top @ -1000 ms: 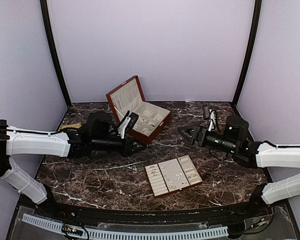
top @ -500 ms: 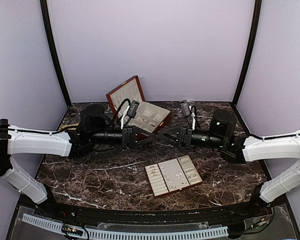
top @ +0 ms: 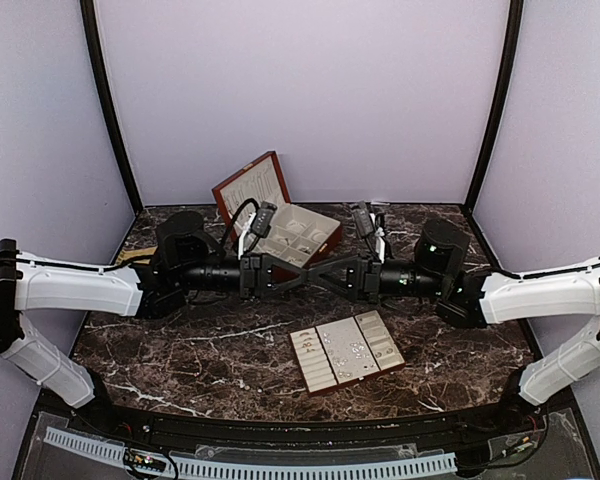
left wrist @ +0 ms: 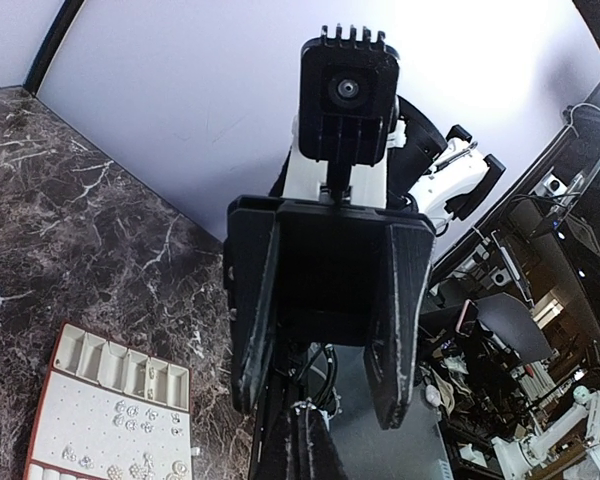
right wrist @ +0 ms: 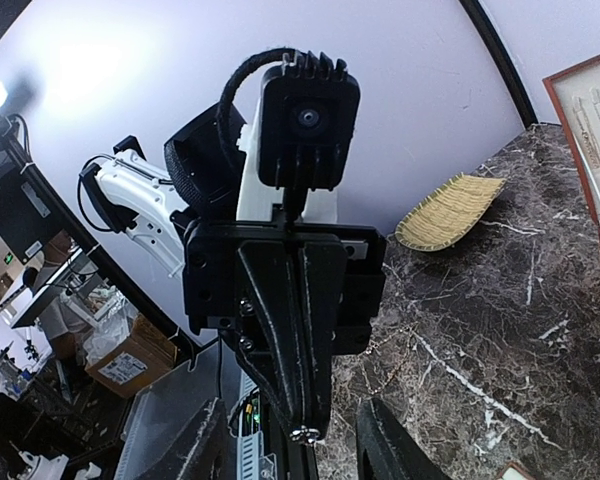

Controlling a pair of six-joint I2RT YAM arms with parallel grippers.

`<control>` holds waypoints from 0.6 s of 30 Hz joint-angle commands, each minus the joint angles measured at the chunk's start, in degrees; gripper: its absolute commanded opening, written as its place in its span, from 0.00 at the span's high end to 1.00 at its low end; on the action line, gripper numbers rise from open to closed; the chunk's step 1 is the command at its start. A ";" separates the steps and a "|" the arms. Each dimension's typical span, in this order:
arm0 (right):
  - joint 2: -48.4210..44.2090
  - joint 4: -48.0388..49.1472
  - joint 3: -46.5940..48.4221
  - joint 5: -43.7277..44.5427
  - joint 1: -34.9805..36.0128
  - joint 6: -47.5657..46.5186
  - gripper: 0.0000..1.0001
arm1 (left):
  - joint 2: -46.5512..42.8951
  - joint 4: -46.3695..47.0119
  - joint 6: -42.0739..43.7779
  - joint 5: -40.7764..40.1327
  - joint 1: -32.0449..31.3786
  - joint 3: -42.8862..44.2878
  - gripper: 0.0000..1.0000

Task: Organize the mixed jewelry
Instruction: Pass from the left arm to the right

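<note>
Both arms have swung in toward the middle since a second ago. The left gripper (top: 307,272) and the right gripper (top: 324,272) were well apart then, and now they meet nose to nose above the marble table (top: 180,350). The right one has come all the way in from 3 o'clock.

The left fingers are pressed together into a single dark wedge. The right fingers (right wrist: 385,450) stand apart, one on each side of that wedge's tip, and I cannot tell whether they touch it. The left holds a tiny silvery piece of jewelry at its fingertips; I see nothing carried by the right.

The mixed jewelry (top: 356,349) lies as tiny silvery specks on the cream slotted tray (top: 325,380). That tray sits at about 5 o'clock from where the grippers meet, toward the near edge and apart from both.

A red-brown wooden box (top: 252,192) stands open with its lid tilted up, at about 11 o'clock just behind the grippers. A woven dish (right wrist: 450,210) rests on the table far over on the left arm's side.
</note>
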 commanded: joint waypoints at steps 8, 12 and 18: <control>0.05 3.16 0.91 -0.03 0.88 0.10 0.65 | -3.72 2.88 -0.58 -0.78 -0.20 -2.08 1.00; 0.19 2.71 0.84 0.35 0.97 -0.03 0.64 | -3.73 2.92 -0.68 -0.66 -0.19 -2.08 1.00; 0.73 2.14 1.26 0.65 1.21 -0.29 0.61 | -3.72 3.01 -0.86 -0.49 -0.27 -2.17 1.00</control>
